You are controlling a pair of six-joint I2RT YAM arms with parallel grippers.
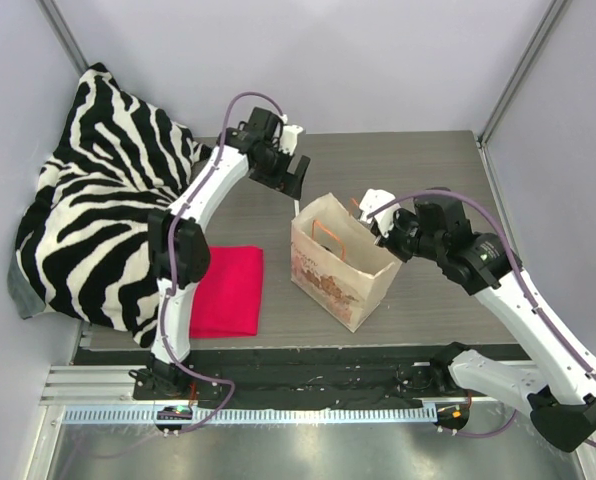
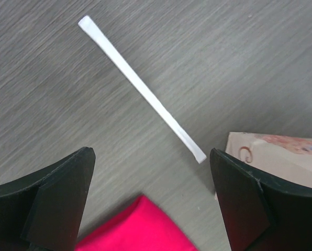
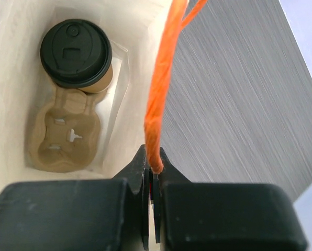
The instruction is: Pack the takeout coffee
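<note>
A black-and-white zebra-striped cushion (image 1: pixel 98 190) lies far left, a folded red cloth (image 1: pixel 228 290) beside it on the grey wood-grain table (image 1: pixel 428 170). The left gripper (image 2: pixel 151 157) hangs released above a white paper-wrapped straw (image 2: pixel 140 86). The right gripper (image 3: pixel 152 162) pinches the kraft paper bag's (image 1: pixel 343 265) orange twine handle (image 3: pixel 161 99). Inside the bag, the brown paper cup with black lid (image 3: pixel 76 52) sits in a tan pulp carrier (image 3: pixel 67 136).
</note>
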